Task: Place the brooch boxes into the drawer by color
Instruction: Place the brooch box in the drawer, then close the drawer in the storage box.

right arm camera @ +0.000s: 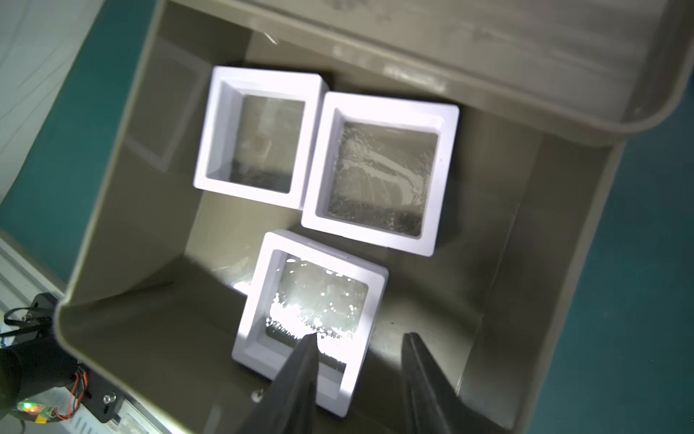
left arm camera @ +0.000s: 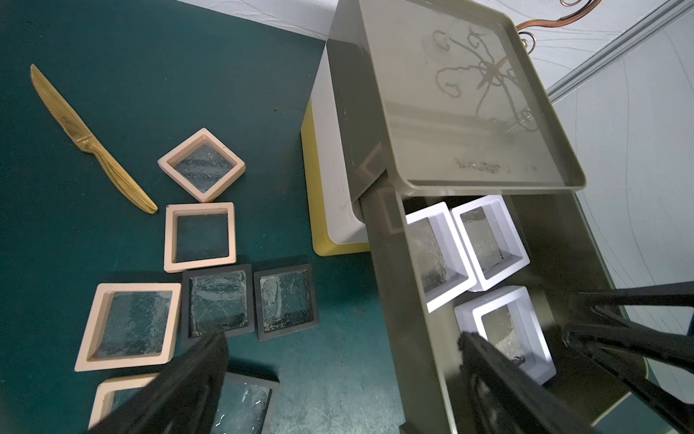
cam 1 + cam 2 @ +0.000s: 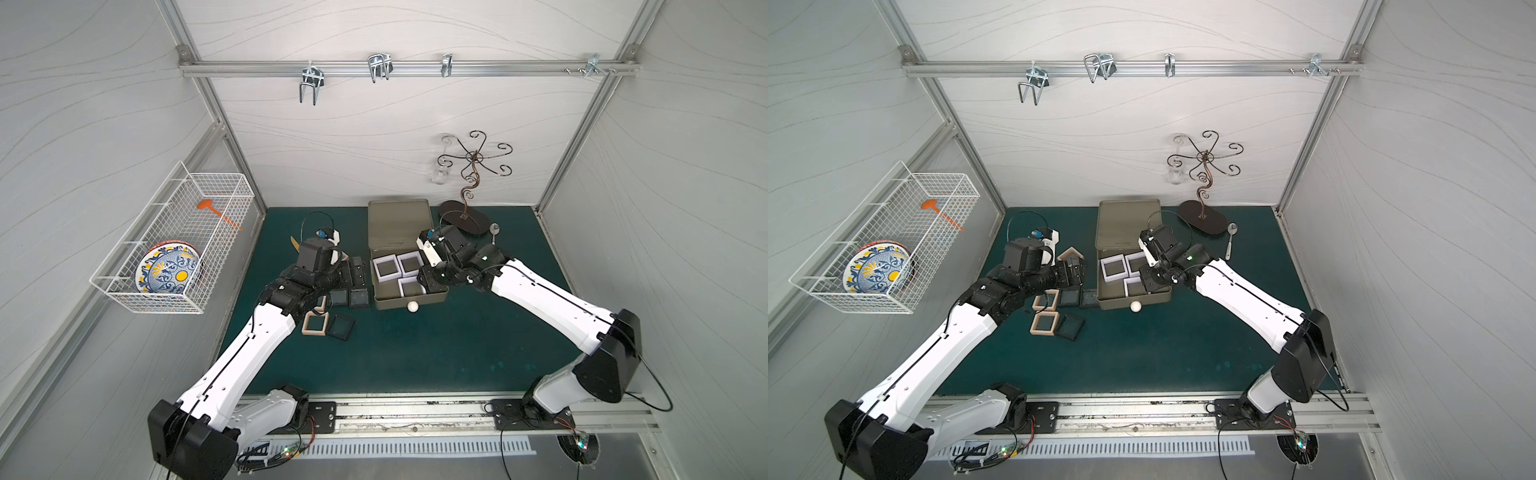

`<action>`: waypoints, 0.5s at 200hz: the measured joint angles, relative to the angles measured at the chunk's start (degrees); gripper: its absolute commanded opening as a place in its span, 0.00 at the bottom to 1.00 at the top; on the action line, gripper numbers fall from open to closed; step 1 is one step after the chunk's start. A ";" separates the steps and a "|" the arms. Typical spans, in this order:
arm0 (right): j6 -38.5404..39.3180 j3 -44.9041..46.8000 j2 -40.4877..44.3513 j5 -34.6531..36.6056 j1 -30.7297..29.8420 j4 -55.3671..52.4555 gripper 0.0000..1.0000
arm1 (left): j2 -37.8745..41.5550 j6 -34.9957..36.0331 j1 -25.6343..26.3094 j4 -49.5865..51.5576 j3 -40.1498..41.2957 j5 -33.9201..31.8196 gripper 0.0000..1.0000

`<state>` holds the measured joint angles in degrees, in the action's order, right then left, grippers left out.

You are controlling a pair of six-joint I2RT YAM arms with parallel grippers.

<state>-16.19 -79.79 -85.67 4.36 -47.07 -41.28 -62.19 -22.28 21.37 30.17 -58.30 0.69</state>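
The drawer (image 3: 411,300) chest stands at the back middle with its olive top tier (image 1: 150,188) pulled out. Three white brooch boxes (image 1: 383,173) lie flat inside it. My right gripper (image 1: 360,336) hangs in the tier over the nearest white box (image 1: 311,312). Its jaws are open, one finger above the window and one outside the frame. Beige boxes (image 2: 200,236) and black boxes (image 2: 218,300) lie on the green mat left of the chest. My left gripper (image 2: 338,375) hovers wide open above the black ones, beside the tier's side wall (image 2: 394,282), holding nothing.
A gold-coloured knife (image 2: 90,139) lies on the mat left of the boxes. A scrolled metal stand (image 3: 465,216) and a spoon (image 3: 493,232) sit at the back right. A wire basket (image 3: 174,245) with plates hangs on the left wall.
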 measured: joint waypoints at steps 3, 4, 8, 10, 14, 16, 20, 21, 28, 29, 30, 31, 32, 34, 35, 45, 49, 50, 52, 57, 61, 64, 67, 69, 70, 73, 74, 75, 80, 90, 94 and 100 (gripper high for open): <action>0.02 0.52 0.70 0.07 -0.07 0.52 0.46 | 0.00 0.00 0.00 0.00 0.00 0.00 1.00; 0.02 0.70 0.90 0.11 -0.11 0.68 0.47 | 0.00 0.00 0.00 -0.02 0.00 0.00 1.00; 0.04 1.68 2.34 0.15 -0.24 1.42 0.47 | 0.00 0.02 0.00 0.00 -0.02 0.02 1.00; 0.13 2.23 2.97 0.17 -0.28 1.84 0.47 | 0.00 0.00 0.00 -0.02 -0.02 0.02 1.00; 0.15 3.39 4.61 0.17 -0.42 2.62 0.47 | 0.00 0.02 0.00 0.00 -0.04 0.07 1.00; 0.15 4.04 5.44 0.15 -0.46 3.21 0.47 | 0.00 0.02 0.00 0.00 -0.04 0.09 1.00; 0.20 5.16 7.02 0.11 -0.55 3.91 0.46 | 0.00 0.04 0.00 -0.02 -0.07 0.11 1.00; 0.22 5.64 7.69 0.11 -0.57 4.26 0.45 | 0.00 0.04 0.00 -0.02 -0.07 0.11 1.00; 0.33 7.98 11.08 -0.28 -0.63 5.79 0.42 | 0.00 0.09 0.00 -0.02 -0.07 0.13 1.00; 0.35 8.20 11.41 -0.31 -0.66 6.01 0.40 | 0.00 0.09 0.00 -0.02 -0.07 0.13 1.00; 0.35 8.70 12.07 -0.33 -0.68 6.38 0.39 | 0.00 0.09 0.00 0.00 -0.07 0.13 1.00; 0.35 8.94 12.41 -0.37 -0.68 6.54 0.38 | 0.00 0.09 0.00 0.00 -0.07 0.13 1.00; 0.37 9.16 12.72 -0.42 -0.68 6.67 0.37 | 0.00 0.11 0.00 0.00 -0.07 0.13 1.00; 0.44 9.81 13.77 -0.63 -0.70 7.06 0.33 | 0.00 0.13 0.00 0.00 -0.07 0.13 1.00; 0.52 10.27 14.45 -0.74 -0.70 7.37 0.31 | 0.00 0.15 0.00 -0.02 -0.07 0.13 1.00; 0.31 13.25 18.69 -1.90 -0.70 9.53 0.07 | 0.00 0.24 0.00 0.00 -0.07 0.11 1.00; 0.48 14.21 19.98 -2.29 -0.70 10.16 0.00 | 0.00 0.31 0.00 -0.02 -0.07 0.09 1.00; 0.52 14.56 20.44 -2.43 -0.70 10.54 0.00 | 0.00 0.31 0.00 0.00 -0.07 0.09 1.00; 0.00 15.17 21.09 -2.73 -0.70 10.95 0.00 | 0.00 0.37 0.00 0.00 -0.07 0.07 1.00; -0.33 16.44 22.43 -3.56 -0.70 11.98 0.00 | 0.00 0.48 0.00 0.00 -0.07 0.02 1.00; -0.85 17.33 23.17 -4.11 -0.70 12.55 0.00 | 0.00 0.59 0.00 0.00 -0.07 -0.04 1.00; -1.05 18.23 23.78 -4.81 -0.70 13.16 0.00 | 0.02 0.66 0.00 0.00 -0.07 -0.07 1.00; -1.64 18.93 24.13 -5.42 -0.72 13.55 0.00 | 0.02 0.68 0.00 0.00 -0.07 -0.09 1.00; -1.73 19.43 24.39 -5.88 -0.76 13.94 0.00 | 0.02 0.70 0.00 0.00 -0.07 -0.09 1.00; -1.77 19.61 24.46 -6.01 -0.79 14.03 0.00 | 0.02 0.72 0.00 0.00 -0.07 -0.11 1.00; -2.43 20.50 24.72 -6.67 -0.90 14.60 0.00 | 0.02 0.76 0.00 0.00 -0.07 -0.13 1.00; -2.51 20.68 24.74 -6.75 -0.94 14.73 0.00 | 0.02 0.79 0.00 0.00 -0.07 -0.13 1.00; -2.56 20.85 24.79 -6.86 -0.98 14.91 0.00 | 0.02 0.81 0.00 0.00 -0.07 -0.13 1.00; -3.19 22.34 24.90 -7.72 -1.31 15.87 0.00 | 0.02 0.87 0.00 0.00 -0.07 -0.17 1.00; -4.48 25.18 24.85 -8.66 -2.40 17.42 0.00 | 0.07 0.98 0.00 0.00 -0.07 -0.35 1.00; -5.09 26.51 24.81 -9.01 -3.02 17.94 0.00 | 0.11 1.05 0.00 0.00 -0.07 -0.46 1.00; -5.86 28.30 24.76 -9.35 -3.96 18.56 0.00 | 0.13 1.07 0.00 0.00 -0.07 -0.57 1.00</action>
<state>-22.04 -51.48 -60.90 -4.99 -51.03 -22.72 -62.06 -21.21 21.37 30.17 -58.37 0.12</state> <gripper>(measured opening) 0.042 0.996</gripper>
